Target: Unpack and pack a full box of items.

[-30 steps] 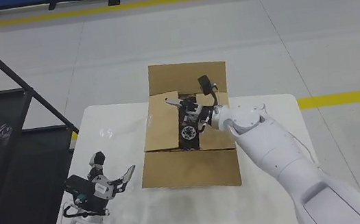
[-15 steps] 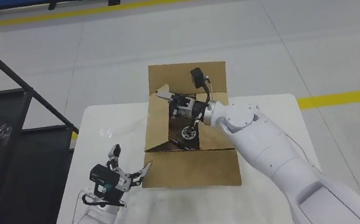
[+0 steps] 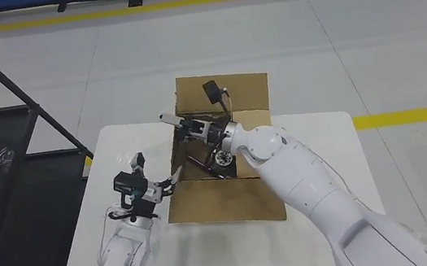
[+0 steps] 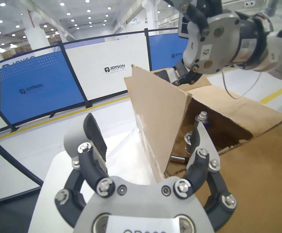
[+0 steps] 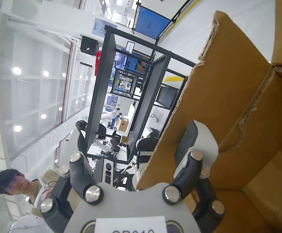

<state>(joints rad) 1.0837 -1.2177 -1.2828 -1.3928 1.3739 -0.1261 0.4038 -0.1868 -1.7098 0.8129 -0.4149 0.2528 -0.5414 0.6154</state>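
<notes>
Box: cardboard box [image 3: 225, 201] open at tabletop [image 3: 312, 131] centre, toward far edge.
Left: your left gripper [image 4: 146, 125], fingers spread, straddles its raised left flap [image 4: 154, 106].
Right: your right gripper [image 5: 135, 130], spread, is at that flap's inner side.

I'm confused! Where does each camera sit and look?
Top view: above the arms, looking down at white table and brown cardboard box; both arms show.
Left wrist view: on left arm, facing the box's raised flap; open left hand shows.
Right wrist view: on right arm, facing that flap; open right hand shows.
Wrist views share the flap.
</notes>
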